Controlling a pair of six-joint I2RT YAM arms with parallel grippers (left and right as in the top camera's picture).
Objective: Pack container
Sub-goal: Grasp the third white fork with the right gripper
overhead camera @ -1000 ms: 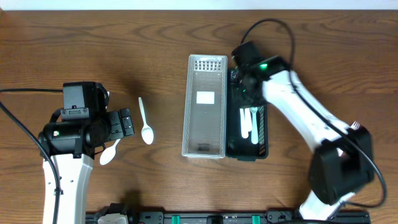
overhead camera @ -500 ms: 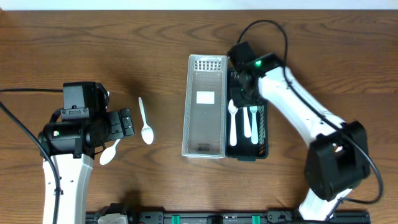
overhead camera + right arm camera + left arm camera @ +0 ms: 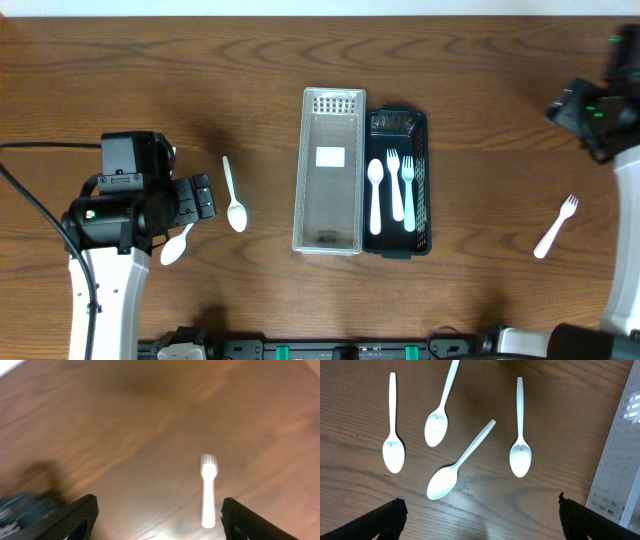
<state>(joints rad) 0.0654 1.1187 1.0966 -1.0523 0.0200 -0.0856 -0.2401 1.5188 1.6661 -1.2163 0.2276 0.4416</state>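
In the overhead view a clear container [image 3: 330, 170] stands mid-table, empty. Beside it a black container [image 3: 421, 180] holds a white spoon [image 3: 375, 195] and two white forks [image 3: 393, 185]. My right gripper [image 3: 159, 502] is open and empty over bare table at the far right, above a loose white fork [image 3: 207, 490], also [image 3: 556, 227]. My left gripper [image 3: 481, 501] hangs open and empty over several white spoons [image 3: 460, 462]. Two of those spoons [image 3: 232, 195] show from overhead, one partly under the arm.
The clear container's perforated wall [image 3: 620, 460] edges the left wrist view. My right arm [image 3: 592, 108] sits at the table's far right edge. A blurred dark shape [image 3: 30, 505] lies at the lower left of the right wrist view.
My right gripper opened and left a spoon in the black container. The right arm then swung out to the far right, above the loose fork. The left arm stayed put.
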